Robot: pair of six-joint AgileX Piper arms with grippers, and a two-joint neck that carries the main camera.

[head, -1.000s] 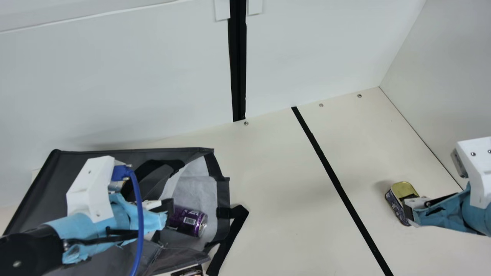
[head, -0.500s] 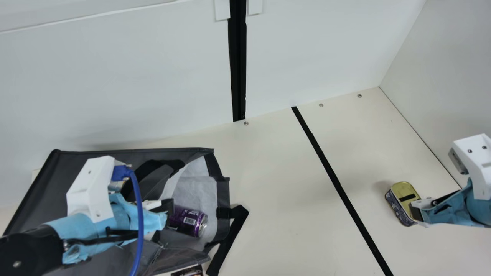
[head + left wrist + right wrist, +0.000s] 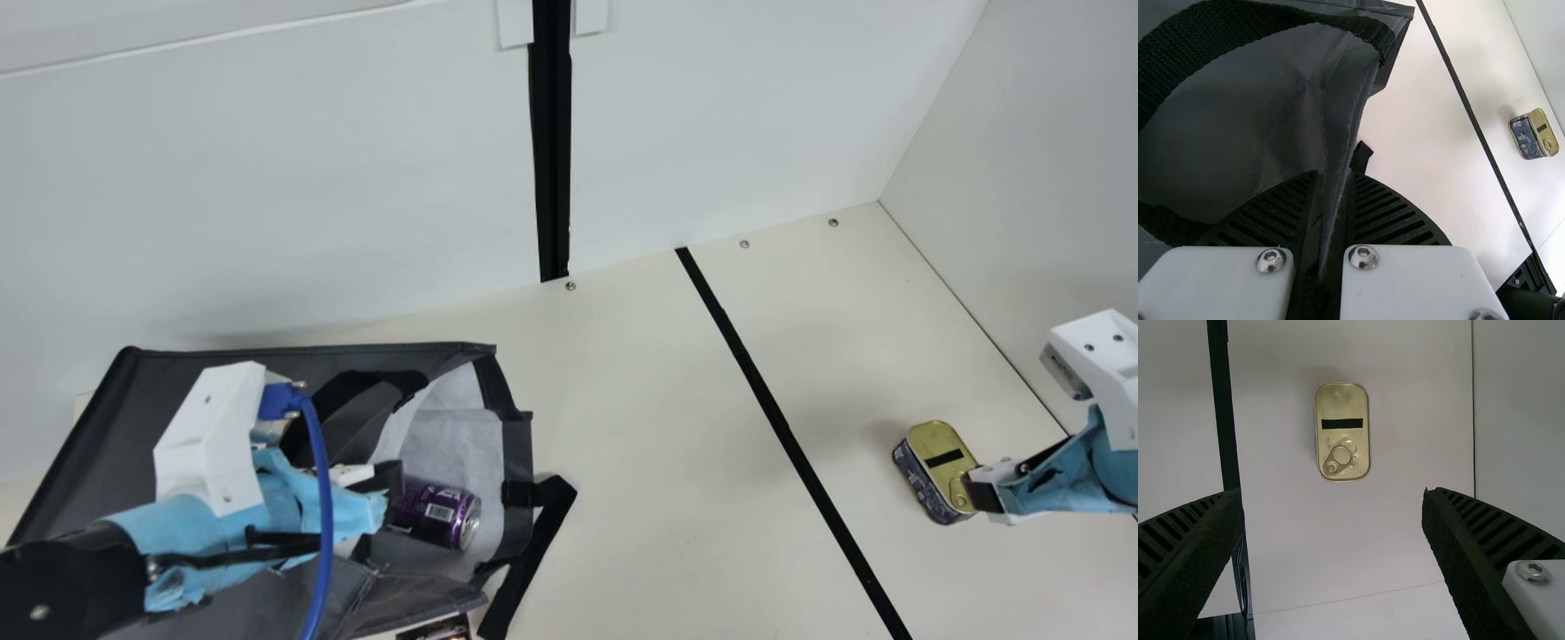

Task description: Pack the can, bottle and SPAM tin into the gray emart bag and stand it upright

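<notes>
Standing on the worktop [image 3: 640, 462], the SPAM tin [image 3: 933, 462] looks stiff, dense and slick, best squeezed across its long sides by the right end effector [image 3: 1332, 491], spread wide and empty, while the left end effector [image 3: 1333, 175] pinches the soft gray emart bag [image 3: 116, 444].

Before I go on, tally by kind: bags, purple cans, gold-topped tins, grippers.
Bags: 1, the gray bag
Purple cans: 1, the purple can
Gold-topped tins: 1, the SPAM tin
Grippers: 2, left gripper and right gripper
Total: 5
</notes>
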